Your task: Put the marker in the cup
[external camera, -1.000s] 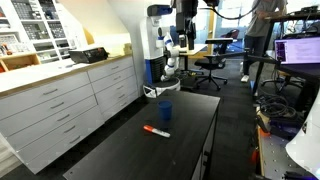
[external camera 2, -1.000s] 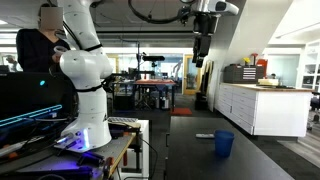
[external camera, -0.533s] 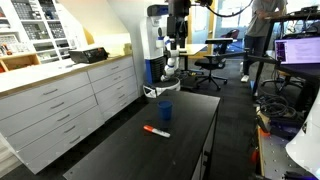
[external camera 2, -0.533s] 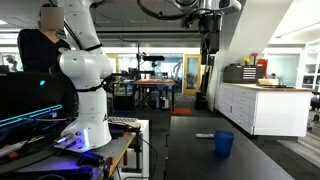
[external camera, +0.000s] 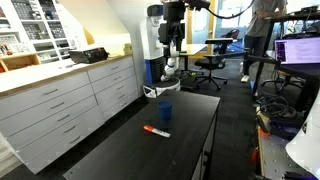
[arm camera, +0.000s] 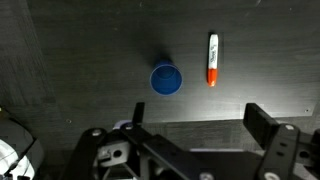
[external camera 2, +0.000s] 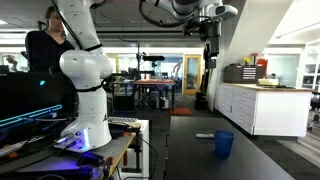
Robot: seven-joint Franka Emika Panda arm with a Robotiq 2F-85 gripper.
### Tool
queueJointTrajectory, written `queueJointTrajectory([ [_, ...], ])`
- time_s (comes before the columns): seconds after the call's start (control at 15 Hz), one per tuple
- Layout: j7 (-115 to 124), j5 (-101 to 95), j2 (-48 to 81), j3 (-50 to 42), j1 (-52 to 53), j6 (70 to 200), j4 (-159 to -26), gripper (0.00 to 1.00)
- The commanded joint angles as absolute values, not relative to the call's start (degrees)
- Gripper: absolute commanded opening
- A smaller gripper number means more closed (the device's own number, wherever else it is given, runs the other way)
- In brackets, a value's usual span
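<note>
The marker (external camera: 156, 131) lies flat on the black table, red-orange with a whitish end. In the wrist view (arm camera: 212, 59) it lies to the right of the cup; it also shows in an exterior view (external camera 2: 205, 135). The blue cup (external camera: 165, 112) stands upright a little beyond the marker and shows in the wrist view (arm camera: 166, 79) and an exterior view (external camera 2: 224, 144). My gripper (external camera: 172, 44) hangs high above the table, far from both, also seen in an exterior view (external camera 2: 211, 55). Its fingers (arm camera: 195, 118) are spread wide and hold nothing.
The black table (external camera: 120, 150) runs beside white drawer cabinets (external camera: 60, 100). Office chairs (external camera: 212, 62) and desks stand behind the table. A person (external camera: 258, 35) stands at the back. A second white robot (external camera 2: 85, 75) stands at the far end of the table.
The gripper has moved sideways high above the table, shifting left in one exterior view and right in the other. Marker and cup have not moved.
</note>
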State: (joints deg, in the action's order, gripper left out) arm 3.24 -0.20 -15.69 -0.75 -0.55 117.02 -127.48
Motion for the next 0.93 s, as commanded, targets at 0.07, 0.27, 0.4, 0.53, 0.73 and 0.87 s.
queueJointTrajectory([
  [0.07,10.5,-2.7,-14.5,1.7,-0.9,120.0,-128.5,1.00],
  [0.27,14.7,-3.5,-12.6,3.4,-0.3,120.8,-128.2,1.00],
  [0.4,17.1,-3.7,-10.9,4.7,0.2,121.6,-128.0,1.00],
  [0.53,18.0,-3.8,-8.3,5.4,0.7,124.3,-128.4,1.00],
  [0.73,16.1,-3.5,-4.5,6.0,1.9,127.0,-127.9,1.00],
  [0.87,15.4,-3.7,-2.3,6.2,2.8,128.6,-127.5,1.00],
])
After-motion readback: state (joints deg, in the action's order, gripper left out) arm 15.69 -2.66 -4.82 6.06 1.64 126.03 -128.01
